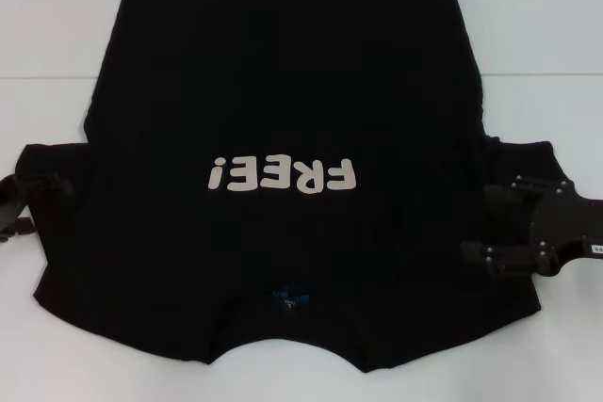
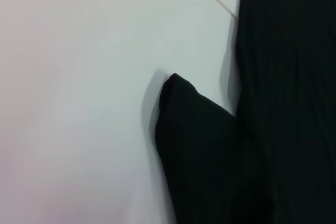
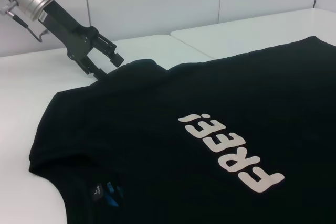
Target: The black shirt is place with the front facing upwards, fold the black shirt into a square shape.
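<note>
The black shirt (image 1: 283, 72) lies flat on the white table (image 1: 57, 25), front up, with the cream "FREE!" letters (image 1: 283, 176) upside down to me and the collar at the near edge. My left gripper (image 1: 33, 200) is at the tip of the left sleeve, low over the table; in the right wrist view the left gripper (image 3: 107, 65) stands open beside the cloth. My right gripper (image 1: 485, 226) is open over the right sleeve. The left wrist view shows the sleeve corner (image 2: 189, 129) lying on the table. The right wrist view also shows the shirt (image 3: 210, 93).
A blue neck label (image 1: 292, 298) shows inside the collar. A table seam (image 1: 537, 72) runs across behind the sleeves. Bare white table surrounds the shirt on the left, the right and the near side.
</note>
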Controlling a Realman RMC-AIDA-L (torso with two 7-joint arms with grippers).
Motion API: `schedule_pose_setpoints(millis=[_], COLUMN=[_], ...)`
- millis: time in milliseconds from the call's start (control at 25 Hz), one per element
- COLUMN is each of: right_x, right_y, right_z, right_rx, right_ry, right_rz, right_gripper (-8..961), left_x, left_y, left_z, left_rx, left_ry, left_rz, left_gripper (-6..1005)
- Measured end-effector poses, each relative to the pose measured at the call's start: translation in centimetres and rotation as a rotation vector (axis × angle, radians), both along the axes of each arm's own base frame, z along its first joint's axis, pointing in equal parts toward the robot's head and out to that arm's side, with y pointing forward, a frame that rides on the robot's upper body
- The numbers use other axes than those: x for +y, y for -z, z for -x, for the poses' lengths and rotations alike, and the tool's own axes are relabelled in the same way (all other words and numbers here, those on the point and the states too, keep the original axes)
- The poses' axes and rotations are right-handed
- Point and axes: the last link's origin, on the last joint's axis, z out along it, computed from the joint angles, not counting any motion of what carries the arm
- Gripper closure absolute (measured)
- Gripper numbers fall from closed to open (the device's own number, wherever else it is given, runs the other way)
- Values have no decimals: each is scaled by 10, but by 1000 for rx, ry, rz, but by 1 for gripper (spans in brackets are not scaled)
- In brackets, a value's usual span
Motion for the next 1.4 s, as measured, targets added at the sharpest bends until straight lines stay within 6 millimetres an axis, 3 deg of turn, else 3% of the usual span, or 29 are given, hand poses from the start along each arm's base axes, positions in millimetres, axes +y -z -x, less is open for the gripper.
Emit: schedule_pose_setpoints(millis=[920, 1400], right_x=[0, 0], right_y=[-1, -2], right_z=[0, 0], right_rx=[2, 4], right_ry=[-3, -5], right_rz=[0, -2], right_gripper=[32, 32], left_x=[11, 12], left_y=[8, 7], left_z=[-8, -9], left_rx=[48, 52], left_ry=[28, 31], left_rz=[12, 10], left_gripper=[75, 519])
